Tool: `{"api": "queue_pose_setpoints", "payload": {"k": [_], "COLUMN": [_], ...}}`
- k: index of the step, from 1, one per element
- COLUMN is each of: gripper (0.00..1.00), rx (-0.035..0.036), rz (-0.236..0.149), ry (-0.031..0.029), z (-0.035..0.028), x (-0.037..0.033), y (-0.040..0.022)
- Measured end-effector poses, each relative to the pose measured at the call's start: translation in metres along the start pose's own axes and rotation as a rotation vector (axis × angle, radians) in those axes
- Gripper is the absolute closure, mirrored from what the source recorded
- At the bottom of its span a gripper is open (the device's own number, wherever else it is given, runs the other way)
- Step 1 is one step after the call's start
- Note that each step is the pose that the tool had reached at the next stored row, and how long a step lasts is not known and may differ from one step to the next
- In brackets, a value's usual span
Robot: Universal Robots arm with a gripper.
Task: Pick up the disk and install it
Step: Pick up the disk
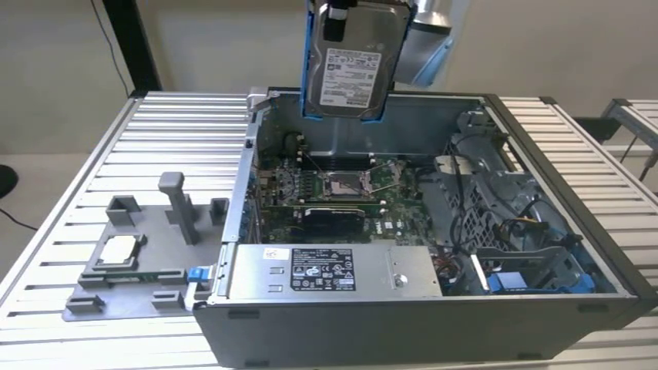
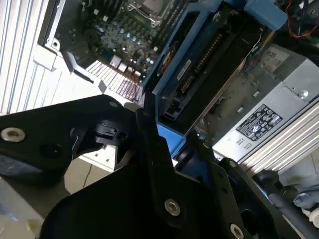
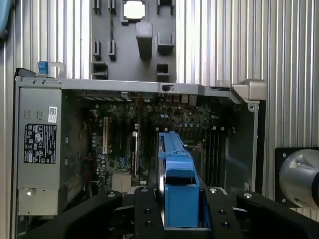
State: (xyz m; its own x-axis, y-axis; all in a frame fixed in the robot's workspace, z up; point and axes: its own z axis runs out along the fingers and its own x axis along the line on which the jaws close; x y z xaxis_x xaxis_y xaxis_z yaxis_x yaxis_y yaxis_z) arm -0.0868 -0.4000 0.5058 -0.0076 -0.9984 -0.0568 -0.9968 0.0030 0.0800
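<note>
The disk [image 1: 352, 71], a silver-grey hard drive with a white label and a blue bracket along its edges, hangs upright above the back of the open computer case [image 1: 243, 193]. My gripper [image 1: 355, 14] is shut on its top end, with a black finger [image 1: 334, 23] lying against its face. The blue-framed disk [image 2: 199, 69] juts out from my black fingers [image 2: 154, 149] in the second wrist view. In the first wrist view the disk's blue edge [image 3: 177, 179] sits clamped in my gripper [image 3: 179, 211], over the motherboard [image 3: 149, 134].
The case holds a motherboard [image 1: 340, 185], a grey power-supply box with a white label [image 1: 329, 270] at the front, and a drive cage with blue parts [image 1: 529, 279] on the exterior view's right. A grey fixture plate [image 1: 144, 270] carrying a small silver chip [image 1: 115, 250] lies on the slatted table [image 1: 175, 131].
</note>
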Motion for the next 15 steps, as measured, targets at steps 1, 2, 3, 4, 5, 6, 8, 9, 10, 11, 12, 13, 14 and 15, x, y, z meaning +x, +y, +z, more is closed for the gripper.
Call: {"api": "queue_pose_setpoints", "payload": {"k": [1,2,3,4,5,6,8,9,10,11,12,13,14,15], "gripper": [1.00,1.00,1.00,1.00,1.00,1.00,1.00,1.00,1.00,1.00,1.00,1.00,1.00,1.00], "rx": [-0.0006,-0.0011,-0.0016,-0.0021,-0.0024,-0.0027,-0.0033,-0.0037,-0.0040,-0.0043,-0.0046,-0.0050,-0.0054,-0.0057], "rz": [0.000,0.000,0.000,0.000,0.000,0.000,0.000,0.000,0.000,0.000,0.000,0.000,0.000,0.000], "ry": [-0.0001,-0.0002,0.0000,0.0000,0.0000,0.0000,0.0000,0.0000,0.0000,0.0000,0.0000,0.0000,-0.0001,-0.0001], "z": [-0.0004,-0.0007,-0.0011,-0.0015,-0.0018,-0.0021,-0.0027,-0.0031,-0.0034,-0.0037,-0.0040,-0.0044,-0.0047,-0.0050], "x": [0.0007,0.0016,0.0026,0.0037,0.0049,0.0061,0.0086,0.0099,0.0112,0.0124,0.0138,0.0150,0.0163,0.0175], "y": [-0.0046,-0.0090,-0.0126,-0.0160,-0.0192,-0.0223,-0.0283,-0.0314,-0.0346,-0.0376,-0.0409,-0.0441,-0.0475,-0.0507]}}
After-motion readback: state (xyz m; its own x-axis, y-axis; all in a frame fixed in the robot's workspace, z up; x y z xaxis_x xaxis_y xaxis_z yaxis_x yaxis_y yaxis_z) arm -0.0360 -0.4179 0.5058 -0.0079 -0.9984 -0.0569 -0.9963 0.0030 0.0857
